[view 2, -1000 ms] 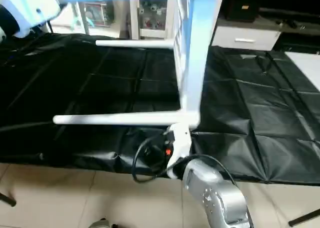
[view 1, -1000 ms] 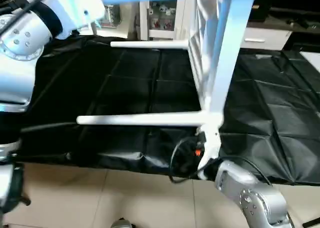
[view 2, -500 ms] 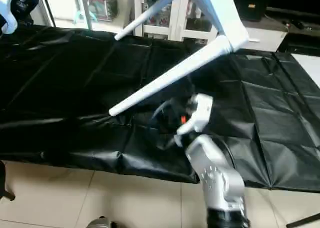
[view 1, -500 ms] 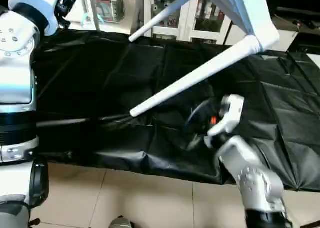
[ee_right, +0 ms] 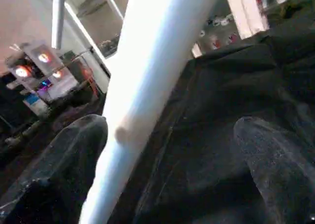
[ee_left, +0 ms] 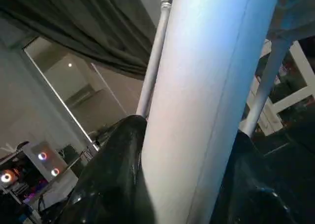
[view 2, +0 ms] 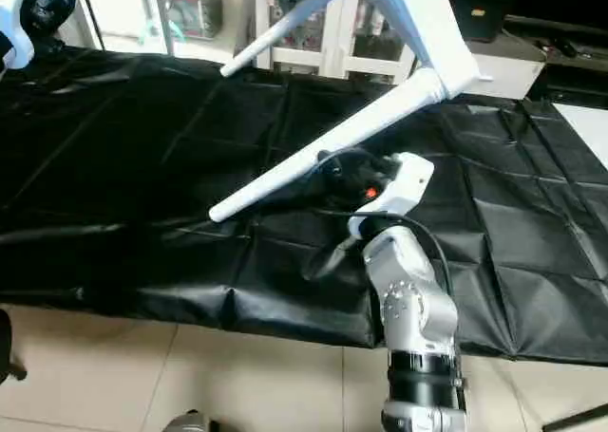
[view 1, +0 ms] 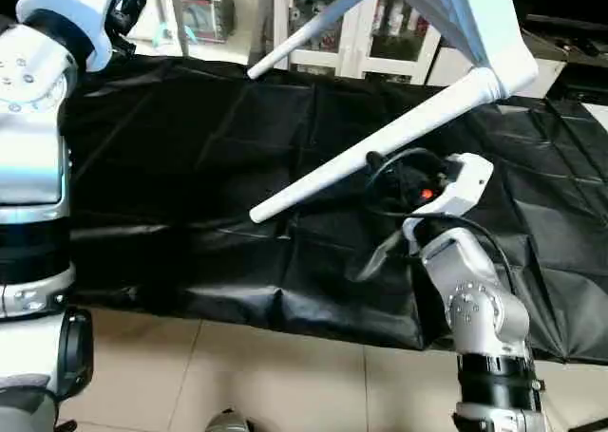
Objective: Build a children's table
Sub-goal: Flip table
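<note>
The children's table hangs tilted above the black cloth, its white top (view 1: 465,14) at the upper right. One white leg (view 1: 370,147) slants down to the left, and a second leg (view 1: 309,28) runs behind it. My left gripper (ee_left: 189,130) is raised at the far left (view 1: 128,0) and is shut on another white leg (ee_left: 206,86); black fingers (ee_left: 118,175) press both its sides. My right gripper (view 1: 404,178) is open just under the slanting leg. In the right wrist view that leg (ee_right: 147,76) passes between the wide-spread fingers (ee_right: 74,160), close to one of them.
A crinkled black cloth (view 1: 190,157) covers the work surface up to its front edge. A white glass-door cabinet (view 1: 328,33) and a white drawer unit (view 2: 522,71) stand behind. Tiled floor (view 1: 237,375) lies in front. A black cable loops at my right wrist (view 1: 389,161).
The table has swung from standing on its edge to hanging tilted, legs slanting down-left. My right gripper left the table's lower corner and rose up under the slanting leg.
</note>
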Robot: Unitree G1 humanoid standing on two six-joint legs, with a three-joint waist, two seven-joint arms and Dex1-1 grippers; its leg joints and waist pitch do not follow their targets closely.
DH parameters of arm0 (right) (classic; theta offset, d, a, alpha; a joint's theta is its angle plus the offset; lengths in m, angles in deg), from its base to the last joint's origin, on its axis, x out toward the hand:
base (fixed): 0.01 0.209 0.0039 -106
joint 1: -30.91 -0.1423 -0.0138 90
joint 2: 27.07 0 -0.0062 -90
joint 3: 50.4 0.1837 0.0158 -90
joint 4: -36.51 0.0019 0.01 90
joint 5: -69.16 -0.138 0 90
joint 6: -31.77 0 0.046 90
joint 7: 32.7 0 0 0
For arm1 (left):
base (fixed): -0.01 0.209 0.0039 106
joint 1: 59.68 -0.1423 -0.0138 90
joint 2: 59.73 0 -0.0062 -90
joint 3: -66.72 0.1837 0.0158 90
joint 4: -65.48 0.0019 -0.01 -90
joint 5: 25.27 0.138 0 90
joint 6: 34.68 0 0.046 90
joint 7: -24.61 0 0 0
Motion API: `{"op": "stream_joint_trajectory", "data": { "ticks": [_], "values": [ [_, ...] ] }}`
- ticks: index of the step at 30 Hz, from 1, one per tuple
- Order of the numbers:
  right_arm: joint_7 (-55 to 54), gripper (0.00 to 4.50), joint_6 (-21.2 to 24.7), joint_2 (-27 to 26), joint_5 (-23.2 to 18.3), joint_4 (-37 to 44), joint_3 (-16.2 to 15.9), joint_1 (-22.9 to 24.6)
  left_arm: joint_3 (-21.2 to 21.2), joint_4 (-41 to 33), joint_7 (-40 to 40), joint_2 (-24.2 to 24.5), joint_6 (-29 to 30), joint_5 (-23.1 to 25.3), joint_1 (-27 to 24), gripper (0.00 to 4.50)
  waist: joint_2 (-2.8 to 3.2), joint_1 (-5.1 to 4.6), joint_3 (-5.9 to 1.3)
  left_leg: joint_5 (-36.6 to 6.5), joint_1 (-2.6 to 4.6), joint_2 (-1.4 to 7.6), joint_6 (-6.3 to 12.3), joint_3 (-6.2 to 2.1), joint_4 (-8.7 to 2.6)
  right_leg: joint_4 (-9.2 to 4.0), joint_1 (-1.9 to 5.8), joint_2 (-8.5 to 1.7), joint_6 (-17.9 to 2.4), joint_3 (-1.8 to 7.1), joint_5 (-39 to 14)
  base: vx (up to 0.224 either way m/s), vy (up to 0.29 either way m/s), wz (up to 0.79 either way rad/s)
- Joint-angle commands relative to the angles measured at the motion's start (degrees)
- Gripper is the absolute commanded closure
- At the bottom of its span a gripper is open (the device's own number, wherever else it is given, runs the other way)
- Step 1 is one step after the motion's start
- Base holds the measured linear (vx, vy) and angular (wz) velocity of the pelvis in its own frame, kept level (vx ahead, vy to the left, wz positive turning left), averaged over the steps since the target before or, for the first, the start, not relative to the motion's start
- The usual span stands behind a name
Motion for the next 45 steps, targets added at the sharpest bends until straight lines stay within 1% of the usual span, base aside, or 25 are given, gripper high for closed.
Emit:
{"op": "stream_joint_trajectory", "data": {
  "ticks": [1,5,8,9,12,15,16,17,19,21,23,24,25,27,28,29,30,31,33,35,38,42,43,45],
  "values": [
    [1.7,0.0,-1.3,0.0,-1.7,-0.7,0.3,-1.6,-2.2,-1.0,1.0,-1.5,1.5,-4.6,0.4,2.65,-0.01,-0.31,-4.16,-9.8,1.46,0.35,-2.43,0.17,-4.21,-3.28,2.43,-2.31,-7.8,1.42,-5.4,0.0,0.0,0.0],
    [4.7,0.0,-3.2,-0.3,-2.3,-2.2,0.5,-3.4,-2.2,-1.9,1.0,-1.6,2.5,-4.6,0.3,2.65,0.09,-0.3,-4.13,-10.6,1.51,0.49,-2.32,0.15,-4.27,-3.33,2.32,-2.38,-8.2,1.41,-6.6,0.0,0.0,0.0],
    [5.3,0.0,-3.5,-0.3,-2.6,-2.5,0.7,-3.8,-2.2,-2.4,1.0,-1.6,2.9,-4.5,0.2,2.65,0.1,-0.25,-4.14,-10.2,1.53,0.46,-2.47,0.16,-4.28,-3.28,2.34,-2.26,-8.3,1.39,-6.1,0.0,0.0,0.0],
    [5.7,0.27,-3.9,-0.2,-3.0,-3.2,0.9,-4.5,-2.1,-2.8,1.0,-1.6,3.3,-4.5,0.1,2.65,0.04,-0.29,-4.18,-10.7,1.59,0.47,-2.55,0.16,-4.32,-3.28,2.33,-2.31,-8.3,1.36,-6.5,0.0,0.0,0.0],
    [5.9,0.34,-4.1,-0.2,-3.7,-3.9,1.4,-5.3,-2.1,-3.0,1.1,-1.7,3.5,-4.6,0.0,2.65,0.0,-0.31,-4.18,-10.6,1.51,0.49,-2.6,0.14,-4.31,-3.29,2.39,-2.37,-8.3,1.37,-6.5,0.0,0.0,0.0],
    [6.6,0.76,-4.2,0.0,-4.3,-5.3,2.0,-6.3,-2.2,-3.1,1.2,-1.8,3.7,-4.6,0.1,2.65,-0.07,-0.33,-4.23,-9.7,1.52,0.45,-2.39,0.17,-4.25,-3.18,2.43,-2.27,-8.6,1.31,-5.3,0.0,0.0,0.0],
    [7.3,0.76,-4.4,0.3,-4.3,-6.2,2.0,-6.8,-2.2,-3.1,1.2,-1.8,3.8,-4.6,0.1,2.65,-0.06,-0.33,-4.22,-9.6,1.49,0.44,-2.35,0.18,-4.23,-3.16,2.44,-2.29,-8.6,1.34,-5.1,0.0,0.0,0.0],
    [7.3,0.86,-4.4,0.3,-4.3,-6.2,2.0,-6.8,-2.2,-3.1,1.2,-1.8,3.8,-4.6,0.1,2.65,-0.08,-0.35,-4.26,-9.6,1.47,0.43,-2.33,0.17,-4.2,-3.13,2.48,-2.31,-8.7,1.33,-5.0,0.0,0.0,0.0],
    [8.9,0.86,-4.9,0.9,-4.0,-8.4,1.8,-8.2,-2.1,-3.2,1.3,-1.8,4.0,-4.6,0.1,2.65,-0.11,-0.31,-4.27,-9.2,1.48,0.41,-2.26,0.22,-4.15,-3.12,2.52,-2.29,-8.9,1.31,-4.6,0.0,0.0,0.0],
    [9.3,1.19,-5.4,1.0,-4.0,-9.7,1.9,-9.1,-2.1,-3.3,1.3,-1.8,4.1,-4.6,0.1,2.65,-0.19,-0.33,-4.21,-9.5,1.46,0.42,-2.21,0.26,-4.15,-3.2,2.5,-2.35,-9.1,1.33,-5.0,0.0,0.0,0.0],
    [9.5,1.24,-5.6,1.1,-4.0,-10.4,2.1,-9.6,-2.1,-3.3,1.3,-1.8,4.2,-4.6,0.1,2.65,-0.15,-0.33,-4.21,-9.3,1.48,0.44,-2.28,0.22,-4.17,-3.15,2.52,-2.32,-9.2,1.31,-5.0,0.0,0.0,0.0],
    [10.5,1.31,-6.2,1.7,-4.0,-12.4,2.3,-10.9,-2.0,-3.5,1.3,-1.8,4.4,-4.5,0.1,2.65,-0.24,-0.41,-4.23,-9.5,1.5,0.46,-2.37,0.21,-4.18,-3.1,2.52,-2.31,-9.3,1.26,-5.1,0.0,0.0,0.0],
    [10.9,1.48,-6.4,1.9,-4.0,-13.0,2.3,-11.4,-2.0,-3.5,1.3,-1.8,4.4,-4.5,0.1,2.65,-0.21,-0.44,-4.2,-9.8,1.54,0.47,-2.47,0.22,-4.17,-3.14,2.5,-2.3,-9.5,1.26,-5.3,0.0,0.0,0.0],
    [11.6,1.65,-7.0,2.3,-3.7,-14.4,2.4,-12.4,-2.0,-3.5,1.4,-1.8,4.5,-4.5,0.1,2.65,-0.29,-0.44,-4.18,-9.8,1.56,0.48,-2.49,0.26,-4.13,-3.15,2.52,-2.31,-9.6,1.29,-5.1,0.0,0.0,0.0],
    [11.8,1.65,-7.2,2.5,-3.8,-14.9,2.6,-12.7,-1.9,-3.6,1.4,-1.8,4.5,-4.5,0.1,2.65,-0.39,-0.42,-4.14,-9.5,1.49,0.45,-2.34,0.3,-4.13,-3.16,2.53,-2.31,-9.6,1.32,-5.0,0.0,0.0,0.0],
    [12.4,1.69,-7.4,2.8,-3.7,-16.0,2.7,-13.4,-1.9,-3.7,1.5,-1.8,4.6,-4.5,0.1,2.65,-0.35,-0.37,-4.17,-9.5,1.53,0.46,-2.33,0.29,-4.11,-3.12,2.55,-2.33,-9.7,1.31,-4.9,0.0,0.0,0.0],
    [12.7,1.98,-7.6,3.0,-3.5,-16.6,2.7,-13.8,-1.9,-3.7,1.5,-1.8,4.6,-4.5,0.1,2.65,-0.39,-0.38,-4.22,-9.0,1.49,0.46,-2.1,0.31,-4.05,-3.05,2.61,-2.32,-9.8,1.27,-4.4,0.0,0.0,0.0],
    [12.9,1.98,-7.7,3.1,-3.4,-17.1,2.7,-14.0,-1.9,-3.7,1.5,-1.8,4.7,-4.5,0.1,2.65,-0.49,-0.43,-4.22,-8.7,1.45,0.48,-2.05,0.29,-4.06,-3.01,2.64,-2.33,-9.9,1.26,-4.1,0.0,0.0,0.0],
    [13.5,2.09,-8.2,3.4,-3.2,-18.0,2.7,-14.5,-1.9,-3.7,1.6,-1.8,4.7,-4.6,0.0,2.65,-0.43,-0.41,-4.28,-8.2,1.52,0.47,-2.0,0.31,-4.0,-2.92,2.65,-2.27,-10.3,1.22,-3.3,0.0,0.0,0.0],
    [14.0,2.28,-8.6,3.7,-3.1,-18.7,2.7,-14.9,-1.9,-3.7,1.7,-1.8,4.8,-4.8,0.0,2.65,-0.63,-0.41,-4.31,-7.6,1.48,0.47,-1.62,0.39,-3.89,-2.8,2.66,-2.24,-10.6,1.22,-2.2,0.0,0.0,0.0],
    [14.8,2.57,-9.4,4.2,-3.0,-19.9,2.6,-15.6,-2.0,-3.8,1.8,-1.7,4.9,-4.9,-0.2,2.65,-0.68,-0.38,-4.32,-7.2,1.41,0.45,-1.18,0.43,-3.81,-2.76,2.71,-2.24,-10.9,1.22,-1.7,0.0,0.0,0.0],
    [15.5,2.7,-10.2,5.1,-2.8,-20.8,2.9,-16.7,-2.0,-3.9,2.0,-1.9,5.0,-4.8,-0.3,2.65,-0.75,-0.37,-4.3,-7.4,1.5,0.52,-1.06,0.45,-3.82,-2.78,2.63,-2.26,-11.0,1.19,-2.5,0.0,0.0,0.0],
    [15.6,2.7,-10.3,5.2,-2.7,-20.9,2.9,-16.9,-2.0,-3.9,2.0,-1.9,5.0,-4.8,-0.3,2.65,-0.66,-0.39,-4.25,-7.7,1.5,0.53,-1.26,0.43,-3.87,-2.83,2.59,-2.22,-11.0,1.17,-2.9,0.0,0.0,0.0],
    [15.9,2.72,-10.8,5.5,-2.5,-21.4,2.9,-17.5,-2.0,-3.8,2.1,-1.9,4.9,-4.8,-0.3,2.65,-0.75,-0.35,-4.28,-7.9,1.52,0.54,-1.31,0.47,-3.82,-2.85,2.63,-2.3,-10.9,1.2,-2.9,0.0,0.0,0.0]
  ]
}}
